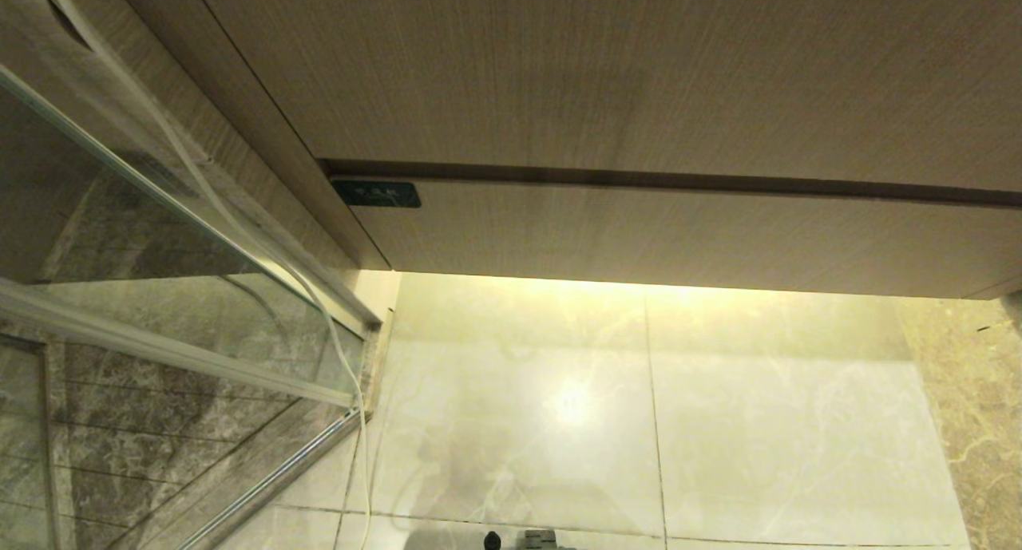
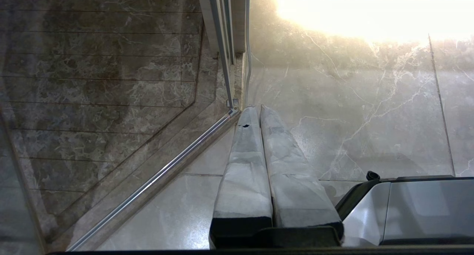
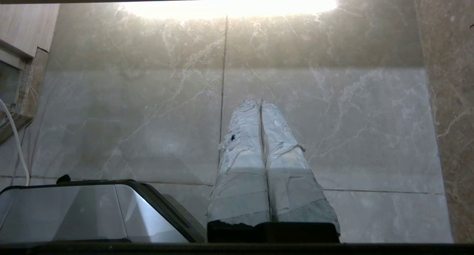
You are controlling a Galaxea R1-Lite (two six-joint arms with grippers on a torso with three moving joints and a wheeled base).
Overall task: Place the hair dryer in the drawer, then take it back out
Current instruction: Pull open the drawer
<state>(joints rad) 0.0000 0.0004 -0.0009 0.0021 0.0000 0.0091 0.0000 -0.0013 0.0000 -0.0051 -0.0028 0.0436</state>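
Drawer (image 1: pixel 679 239) front — light wood-grain, a small dark label (image 1: pixel 376 193) at its corner. Below the drawer, floor tiles (image 1: pixel 758 422) — pale cream marble, veined. Beside it, a white cord (image 1: pixel 263 239).

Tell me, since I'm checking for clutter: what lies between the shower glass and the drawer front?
Head view: a wood side panel and a white cord lie between the glass and the drawer.
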